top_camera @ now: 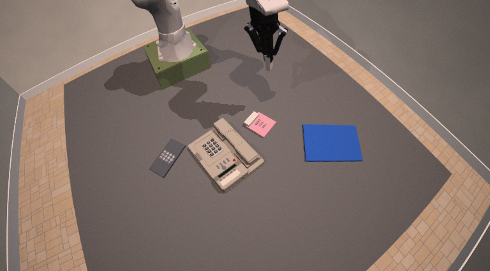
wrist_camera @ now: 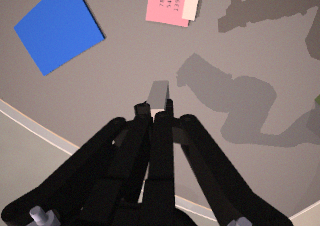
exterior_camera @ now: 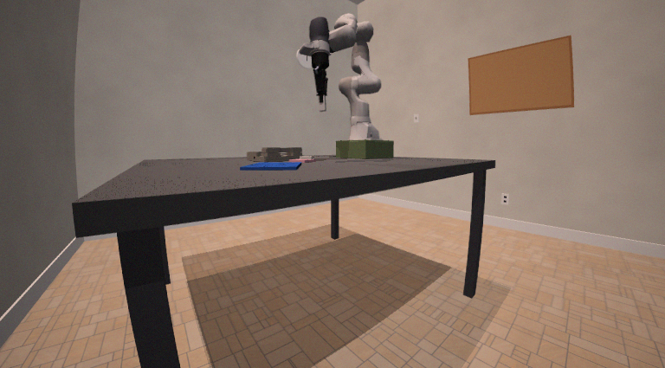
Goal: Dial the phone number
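Observation:
A beige desk phone (top_camera: 225,153) lies on the dark table with its handset (top_camera: 235,141) in the cradle and its dark keypad (top_camera: 211,146) facing up. A pink note (top_camera: 260,124) with small dark writing lies just right of the phone's far end; it also shows in the wrist view (wrist_camera: 171,1). My gripper (top_camera: 267,62) is shut and empty, pointing down, high above the table and well behind the note. It shows in the side view (exterior_camera: 321,105) and in the wrist view (wrist_camera: 160,101).
A blue flat pad (top_camera: 331,143) lies right of the note. A dark remote-like keypad (top_camera: 167,157) lies left of the phone. My arm's green base block (top_camera: 177,59) stands at the back of the table. The table's far right edge is near the gripper.

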